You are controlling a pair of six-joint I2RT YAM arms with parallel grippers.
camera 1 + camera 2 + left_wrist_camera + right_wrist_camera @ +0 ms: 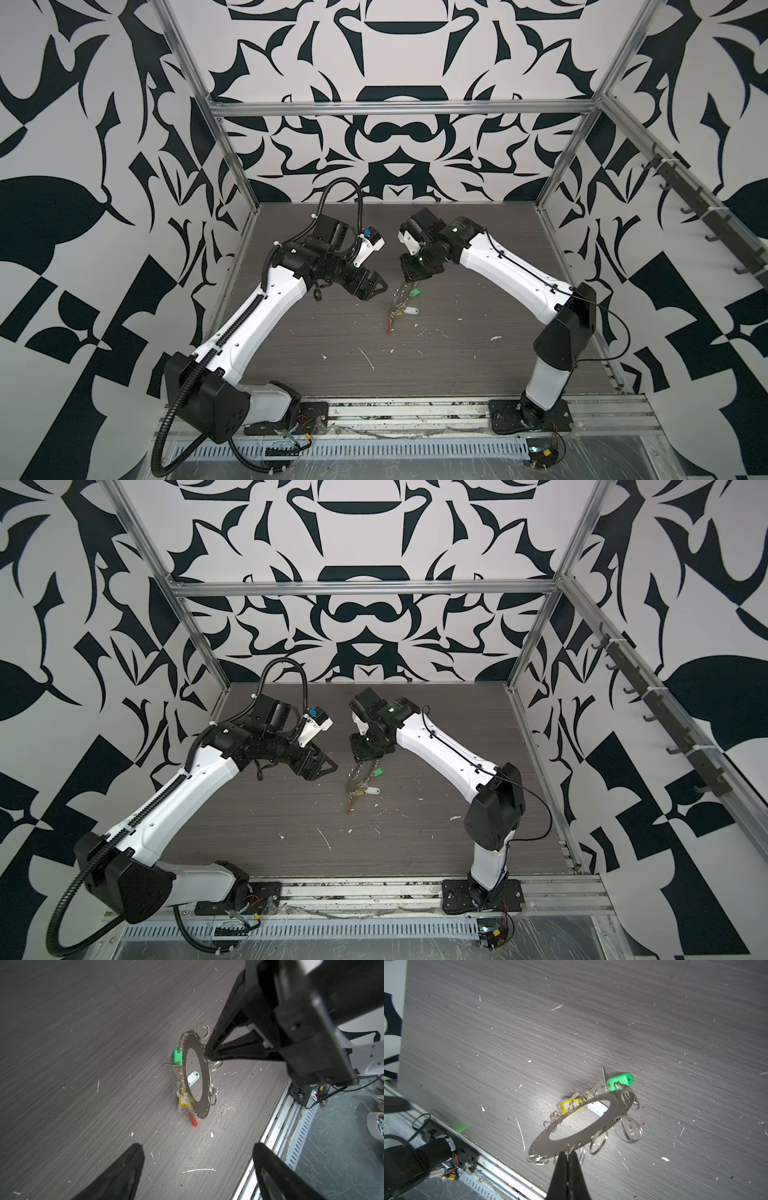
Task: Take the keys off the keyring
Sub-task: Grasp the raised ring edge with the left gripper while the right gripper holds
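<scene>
The grey surface is strewn with white scraps. The left pincer is held wide open and empty, near the keyring but apart from it. The right pincer is clamped on the rim of the keyring, which is tilted up near the middle of the surface. The keys, with a green tag and a yellow tag, are hung along its lower rim.

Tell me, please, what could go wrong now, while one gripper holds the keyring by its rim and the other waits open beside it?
1. The right gripper is shut on only one narrow spot at the rim of the keyring, which is tilted. A pull could make it swing or slip out.
2. The keys sit crowded among wire loops and tags on the rim opposite the grip. The open left gripper may therefore catch a loop or tag instead.
</scene>
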